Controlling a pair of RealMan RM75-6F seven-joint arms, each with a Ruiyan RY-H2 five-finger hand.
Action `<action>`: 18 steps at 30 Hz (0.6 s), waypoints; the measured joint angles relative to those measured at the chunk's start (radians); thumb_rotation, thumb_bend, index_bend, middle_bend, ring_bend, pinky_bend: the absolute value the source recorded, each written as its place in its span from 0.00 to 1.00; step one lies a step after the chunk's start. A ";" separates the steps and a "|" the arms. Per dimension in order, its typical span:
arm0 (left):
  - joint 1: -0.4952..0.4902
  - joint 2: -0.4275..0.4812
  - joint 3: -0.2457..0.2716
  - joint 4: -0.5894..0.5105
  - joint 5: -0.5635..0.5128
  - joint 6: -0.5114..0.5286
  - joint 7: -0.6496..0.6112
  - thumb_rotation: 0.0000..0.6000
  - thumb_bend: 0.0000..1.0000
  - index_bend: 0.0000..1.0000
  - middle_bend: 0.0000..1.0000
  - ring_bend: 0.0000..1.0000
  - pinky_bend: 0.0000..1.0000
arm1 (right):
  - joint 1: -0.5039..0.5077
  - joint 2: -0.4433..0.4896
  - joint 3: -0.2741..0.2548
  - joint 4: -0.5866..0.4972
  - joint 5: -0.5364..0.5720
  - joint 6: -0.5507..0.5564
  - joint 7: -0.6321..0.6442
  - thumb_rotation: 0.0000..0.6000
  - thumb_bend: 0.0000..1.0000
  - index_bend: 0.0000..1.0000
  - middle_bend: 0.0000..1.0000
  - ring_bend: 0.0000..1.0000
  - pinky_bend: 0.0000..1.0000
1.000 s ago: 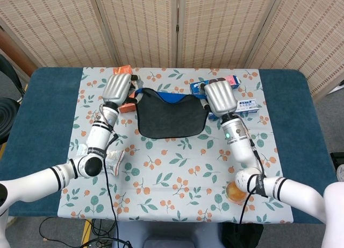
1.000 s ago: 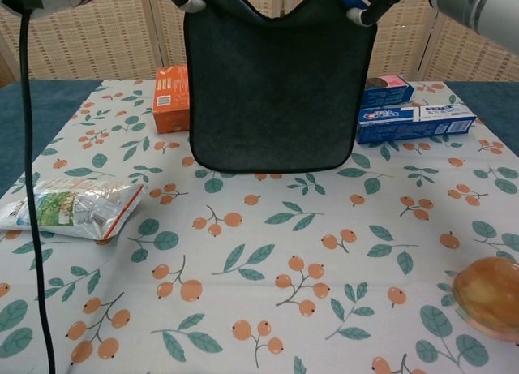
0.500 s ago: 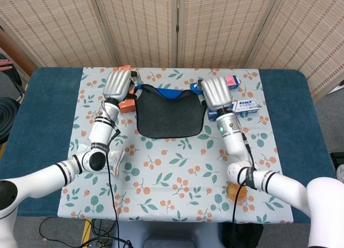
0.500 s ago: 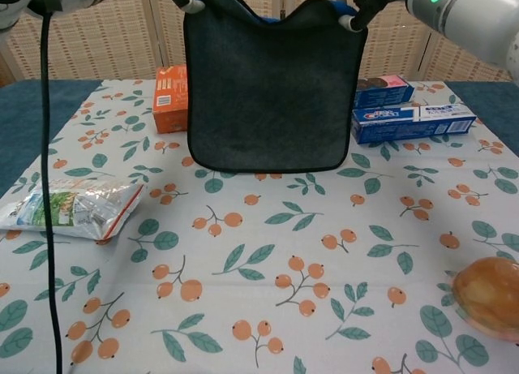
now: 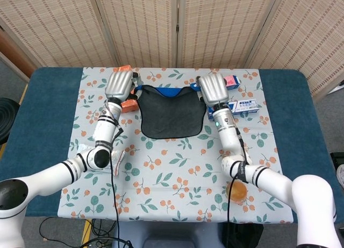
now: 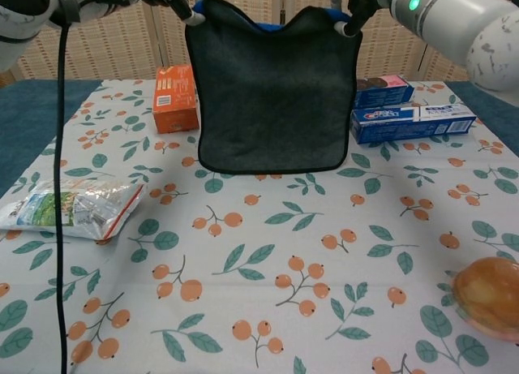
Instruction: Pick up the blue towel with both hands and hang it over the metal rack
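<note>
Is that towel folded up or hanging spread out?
Spread out. The towel hangs flat as one sheet, its lower edge resting on the table, with the left hand and right hand each holding a top corner.

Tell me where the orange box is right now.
In the chest view the orange box stands on the floral tablecloth, just left of the hanging dark towel.
</note>
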 measured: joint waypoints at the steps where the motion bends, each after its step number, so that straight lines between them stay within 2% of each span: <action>1: -0.002 -0.003 0.000 0.004 -0.004 -0.001 0.005 1.00 0.38 0.59 1.00 0.92 1.00 | 0.003 -0.005 -0.001 0.010 0.002 -0.003 0.000 1.00 0.45 0.68 0.89 0.88 0.96; 4: -0.005 -0.007 0.002 0.011 -0.011 -0.004 0.017 1.00 0.38 0.58 1.00 0.91 1.00 | 0.013 -0.020 -0.003 0.040 0.009 -0.015 -0.002 1.00 0.45 0.60 0.90 0.88 0.96; 6: -0.007 -0.010 0.003 0.015 -0.019 -0.006 0.025 1.00 0.38 0.55 1.00 0.90 1.00 | 0.018 -0.029 -0.006 0.057 0.016 -0.021 -0.010 1.00 0.44 0.51 0.90 0.88 0.96; 8: -0.009 -0.012 0.004 0.018 -0.033 -0.007 0.041 1.00 0.36 0.49 0.97 0.88 1.00 | 0.022 -0.036 -0.007 0.070 0.027 -0.027 -0.019 1.00 0.39 0.37 0.90 0.88 0.96; 11: -0.015 -0.015 0.007 0.019 -0.061 -0.005 0.076 1.00 0.26 0.34 0.84 0.76 1.00 | 0.028 -0.043 -0.005 0.085 0.044 -0.033 -0.035 1.00 0.24 0.19 0.90 0.88 0.96; 14: -0.020 -0.016 0.010 0.015 -0.101 -0.004 0.116 1.00 0.18 0.20 0.61 0.58 1.00 | 0.031 -0.047 -0.003 0.092 0.060 -0.038 -0.047 1.00 0.07 0.05 0.90 0.88 0.96; 16: -0.024 -0.014 0.010 0.009 -0.133 -0.006 0.138 1.00 0.13 0.14 0.46 0.47 0.96 | 0.032 -0.047 0.000 0.093 0.065 -0.038 -0.050 1.00 0.02 0.01 0.89 0.88 0.96; 18: -0.027 -0.012 0.008 0.003 -0.154 -0.007 0.153 1.00 0.12 0.10 0.37 0.38 0.88 | 0.030 -0.044 0.000 0.091 0.063 -0.033 -0.045 1.00 0.00 0.00 0.89 0.88 0.96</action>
